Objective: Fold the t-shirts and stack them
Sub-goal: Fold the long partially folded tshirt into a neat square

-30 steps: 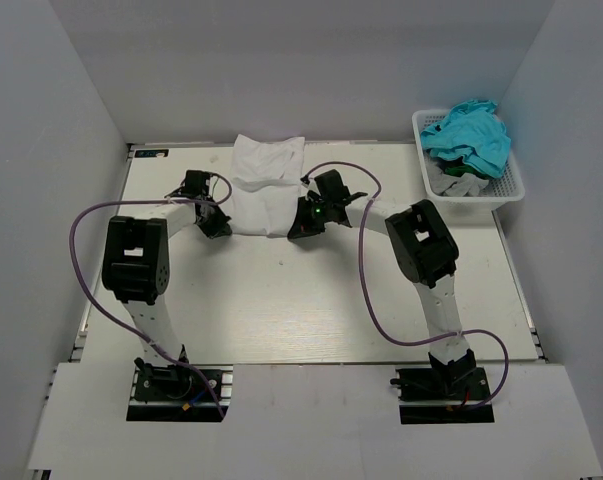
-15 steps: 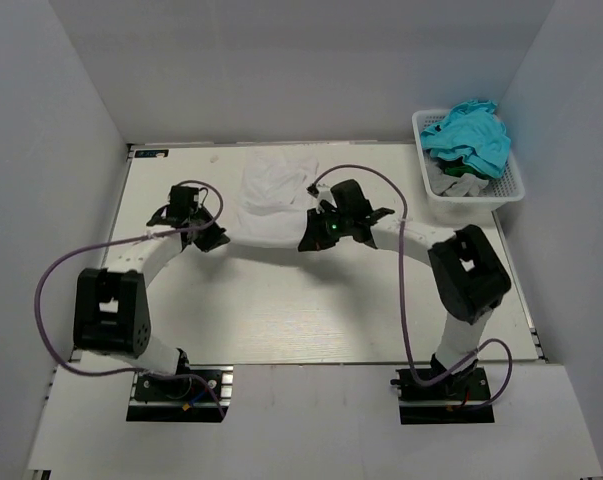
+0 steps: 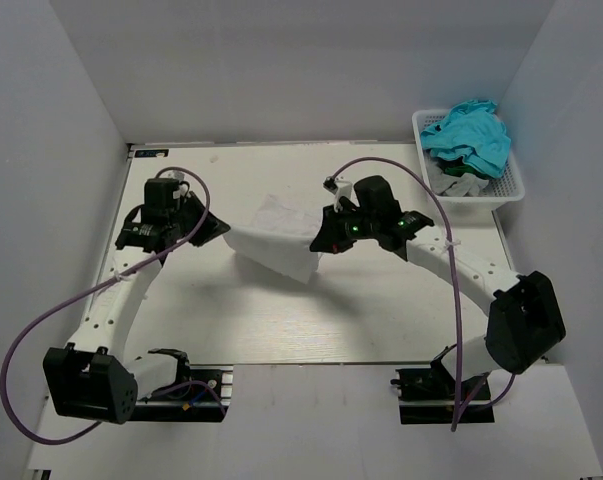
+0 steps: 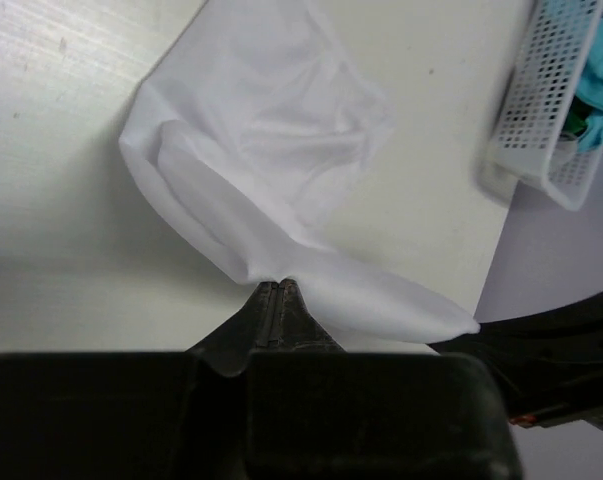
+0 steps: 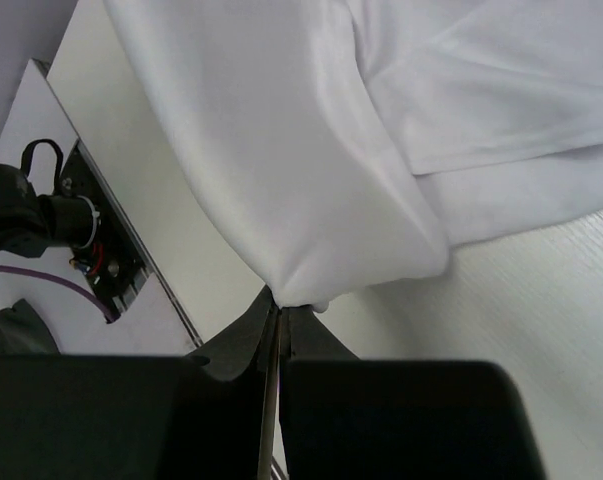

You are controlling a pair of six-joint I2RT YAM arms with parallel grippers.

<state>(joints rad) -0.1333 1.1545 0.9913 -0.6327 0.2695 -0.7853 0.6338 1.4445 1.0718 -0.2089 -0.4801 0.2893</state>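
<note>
Left pincer (image 4: 281, 292) and right pincer (image 5: 278, 305) each clenching edge of white t-shirt (image 3: 277, 242), holding it stretched over table (image 3: 381, 310), probably spreading it for folding.

The table (image 3: 281, 320) is pale and wood-grained. 1 white basket (image 3: 501, 195) stands on it, beyond and to the right of the right jaws. Between the 2 pairs of jaws, part of a white shirt (image 3: 276, 240) rests on the table.
</note>
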